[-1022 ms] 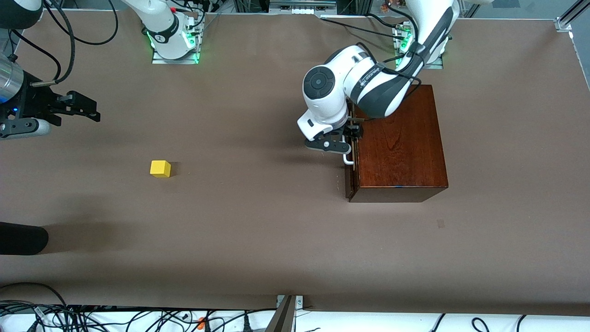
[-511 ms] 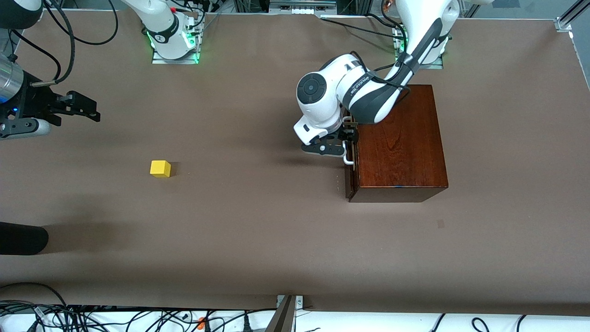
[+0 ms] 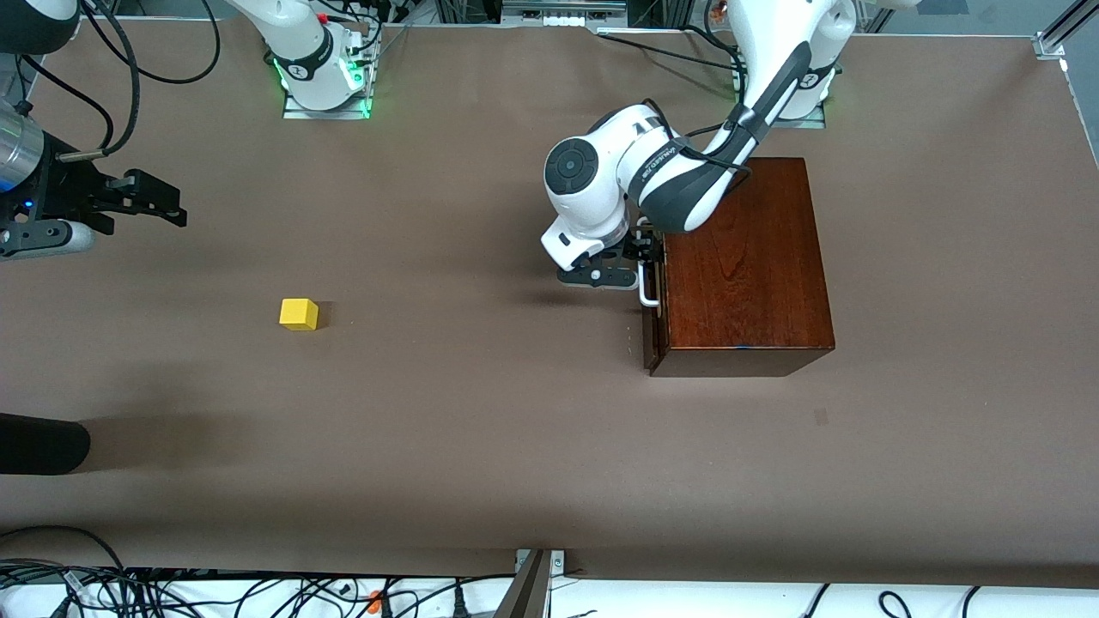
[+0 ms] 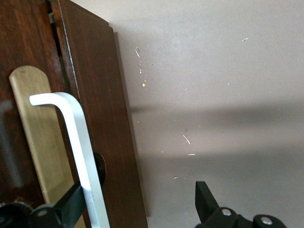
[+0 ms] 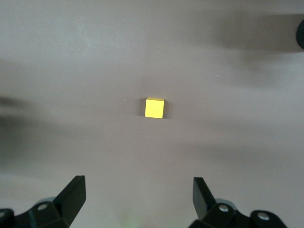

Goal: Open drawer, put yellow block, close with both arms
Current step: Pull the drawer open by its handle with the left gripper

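The dark wooden box (image 3: 747, 266) stands toward the left arm's end of the table. Its drawer (image 3: 650, 339) is nearly shut, with a thin gap showing at the front's edge (image 4: 59, 42). My left gripper (image 3: 642, 256) is open at the white handle (image 3: 650, 292). One finger (image 4: 71, 204) sits between the handle bar (image 4: 76, 142) and the drawer front, and the other finger (image 4: 205, 197) is well off it. The yellow block (image 3: 299, 314) lies on the table toward the right arm's end. My right gripper (image 3: 172, 204) hangs open and empty above the table, with the block (image 5: 154, 108) in its view.
A dark rounded object (image 3: 43, 442) pokes in at the table's edge near the front camera, at the right arm's end. Cables (image 3: 172, 592) run along the table's near edge. The brown table surface (image 3: 472, 386) lies between block and box.
The left arm's wrist and elbow have shifted a little toward the right arm's end, off the box. The drawer front, the block and the right arm have not visibly moved.
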Robot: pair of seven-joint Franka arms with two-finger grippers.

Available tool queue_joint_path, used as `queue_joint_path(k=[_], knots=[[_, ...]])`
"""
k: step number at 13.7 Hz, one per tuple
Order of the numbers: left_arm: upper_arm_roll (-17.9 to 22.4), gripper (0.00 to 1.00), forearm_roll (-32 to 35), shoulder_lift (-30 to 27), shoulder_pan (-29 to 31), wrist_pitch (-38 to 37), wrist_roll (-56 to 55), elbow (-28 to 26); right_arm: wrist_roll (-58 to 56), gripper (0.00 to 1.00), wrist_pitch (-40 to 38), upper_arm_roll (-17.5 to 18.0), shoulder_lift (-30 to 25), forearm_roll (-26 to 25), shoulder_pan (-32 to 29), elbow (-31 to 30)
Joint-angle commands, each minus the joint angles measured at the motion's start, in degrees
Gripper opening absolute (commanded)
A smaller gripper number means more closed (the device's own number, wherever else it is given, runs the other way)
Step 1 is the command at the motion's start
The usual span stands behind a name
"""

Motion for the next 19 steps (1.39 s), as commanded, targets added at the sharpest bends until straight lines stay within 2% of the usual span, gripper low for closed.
queue_joint_path(k=[1,5,8,13,19], knots=[[0.26,1.00,1.12,1.47,-2.12,1.55,-4.78,1.41,-0.29,1.00,-1.08,0.30,0.72,-0.38,-0.55,1.71],[0.09,1.00,0.32,2.35,-3.45,5.93,-7.52,1.76,-0.20,1.00,-1.08,0.30,0.72,-0.38,-0.55,1.71],[0.09,1.00,-3.88,2.62,-3.80,9.62,-7.88,2.63,-0.11,1.00,-1.08,0.30,0.72,-0.38,-0.64,1.62],[0.09,1.00,-5.48,4.19,-5.64,10.25,-7.88,6.32,0.85,1.00,-0.82,0.12,0.72,-0.03,-1.69,1.53],[0.09,1.00,-6.00,4.64,-6.09,10.25,-7.97,7.82,-0.11,1.00,-0.73,-0.58,0.72,0.33,-1.69,1.62]])
